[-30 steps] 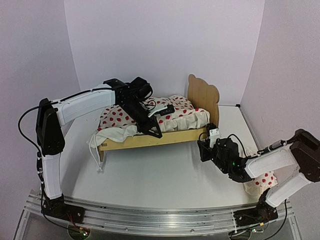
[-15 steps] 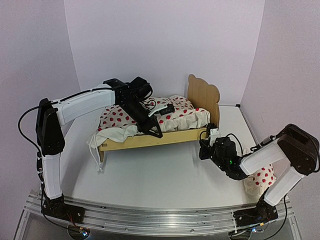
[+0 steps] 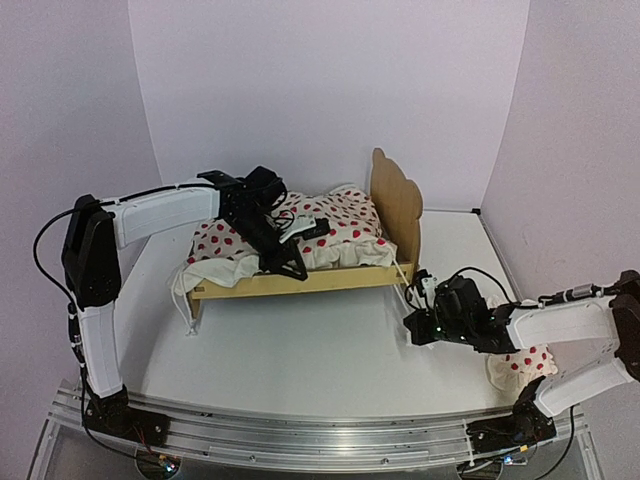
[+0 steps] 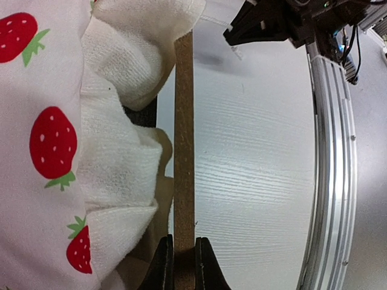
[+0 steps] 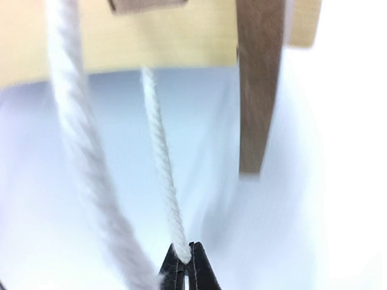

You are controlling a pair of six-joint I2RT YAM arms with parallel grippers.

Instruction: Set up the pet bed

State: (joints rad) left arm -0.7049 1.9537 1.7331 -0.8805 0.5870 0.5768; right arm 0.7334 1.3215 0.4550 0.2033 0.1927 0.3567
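The left gripper has its 2 dark fingers pinched almost fully together on the thin top edge of the near side rail of the pet bed, a small light plywood frame with a wavy bear-ear headboard. Just beside that grip, the white ruffled duvet printed with red strawberries bulges over the rail. The right gripper is closed tight on the end of a thin white twisted cord, which runs straight up to the lower edge of the plywood frame. A 2nd, thicker-looking cord hangs blurred close to the lens, and a brown wooden leg stands beside them. The bed sits at the back middle of the white table, headboard to the right, with the right gripper low over the table near its headboard corner. A small red-dotted pillow lies under the right arm, well apart from the bed.
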